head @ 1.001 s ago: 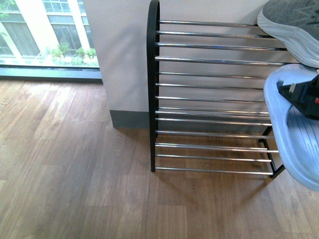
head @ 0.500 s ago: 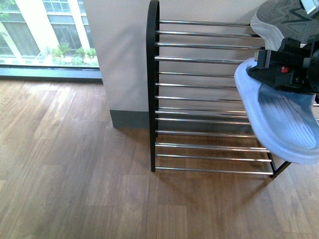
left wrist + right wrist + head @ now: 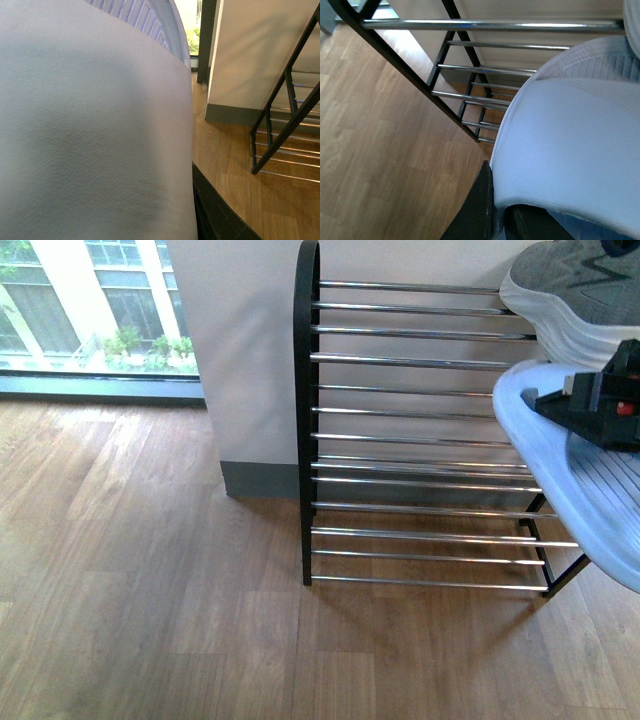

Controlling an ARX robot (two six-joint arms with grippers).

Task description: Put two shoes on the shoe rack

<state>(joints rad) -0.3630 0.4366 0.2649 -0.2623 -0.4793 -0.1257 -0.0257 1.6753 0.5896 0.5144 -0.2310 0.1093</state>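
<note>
The shoe rack (image 3: pixel 420 440), black-framed with chrome bars, stands against the wall. A grey shoe shows in front of its top bars at the right end. Just below it my right gripper (image 3: pixel 600 405) is shut on a pale blue slide (image 3: pixel 590 490), held in front of the rack's right side. In the right wrist view that slide (image 3: pixel 570 140) fills the right half of the frame, with the gripper (image 3: pixel 497 210) clamped on its strap edge beside the rack bars (image 3: pixel 470 24). My left gripper (image 3: pixel 192 215) is shut on another pale blue slide (image 3: pixel 90 125); only one dark finger (image 3: pixel 215 215) shows.
Wood plank floor (image 3: pixel 150 590) spreads in front of and left of the rack. A white wall with a grey skirting board (image 3: pixel 260 478) stands behind it. A floor-level window (image 3: pixel 90 310) lies at the far left. The left wrist view shows the rack's side frame (image 3: pixel 285 125).
My right gripper swung the slide left and up in front of the rack, then back a little to the right. The grey shoe now shows slightly further left.
</note>
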